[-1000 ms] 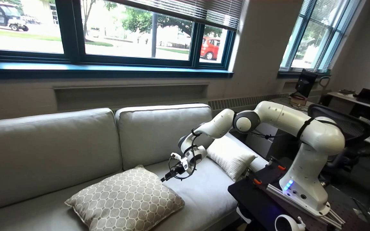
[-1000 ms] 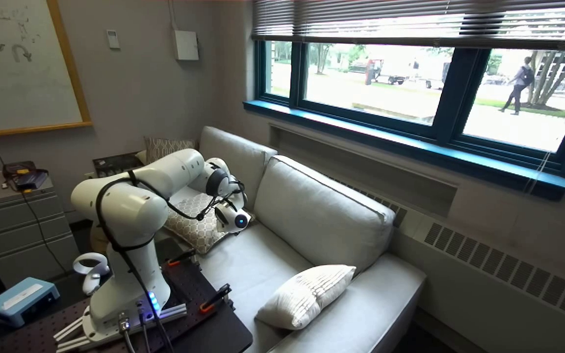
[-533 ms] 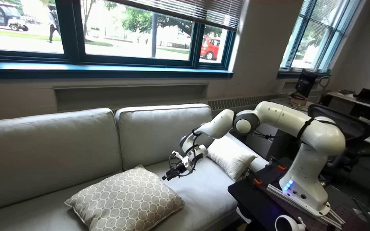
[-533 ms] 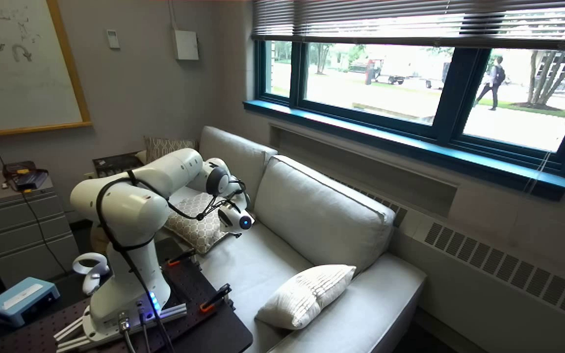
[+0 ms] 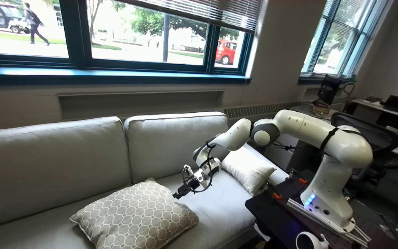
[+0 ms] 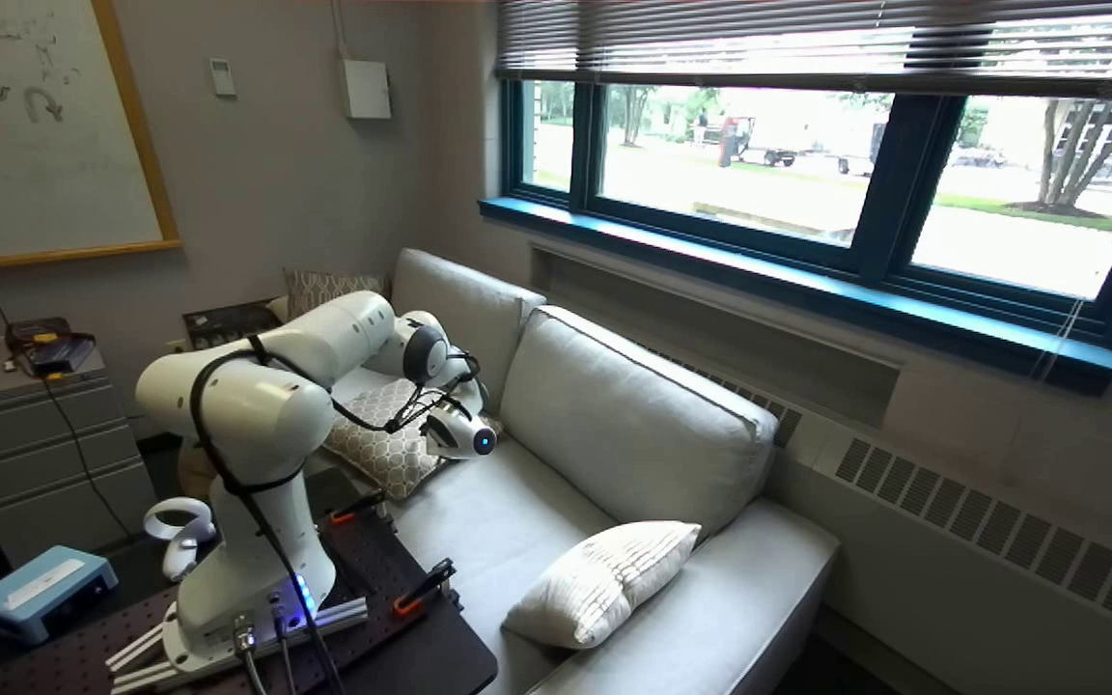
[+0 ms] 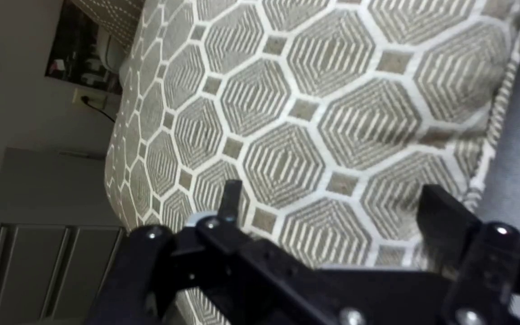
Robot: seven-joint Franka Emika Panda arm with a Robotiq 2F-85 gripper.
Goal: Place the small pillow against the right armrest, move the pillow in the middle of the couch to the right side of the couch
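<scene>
The pillow in the middle of the couch (image 5: 133,214), a large tan lattice-patterned cushion, lies flat on the seat of the couch (image 5: 216,204). My gripper (image 5: 176,195) is at that cushion's edge facing the small pillow, pointing down toward it. In the wrist view the gripper (image 7: 333,186) is open, its fingers wide apart over the patterned fabric (image 7: 282,158), with nothing pinched between them. Whether the fingertips touch the fabric I cannot tell. The small pillow (image 6: 604,584), plain cream, leans against the right armrest (image 6: 744,594). In that exterior view the arm's wrist hides the fingers.
Two wide back cushions (image 6: 638,425) rise behind the seat. The robot's base stands on a dark table (image 6: 421,637) bordering the couch front, with orange-tipped clamps (image 6: 426,587) along its edge. Another patterned cushion (image 6: 329,290) sits at the couch's far end.
My gripper rose slightly, then came down again to about the same height as before at the patterned cushion's edge. Both pillows stay where they were, and the jaws remain wide.
</scene>
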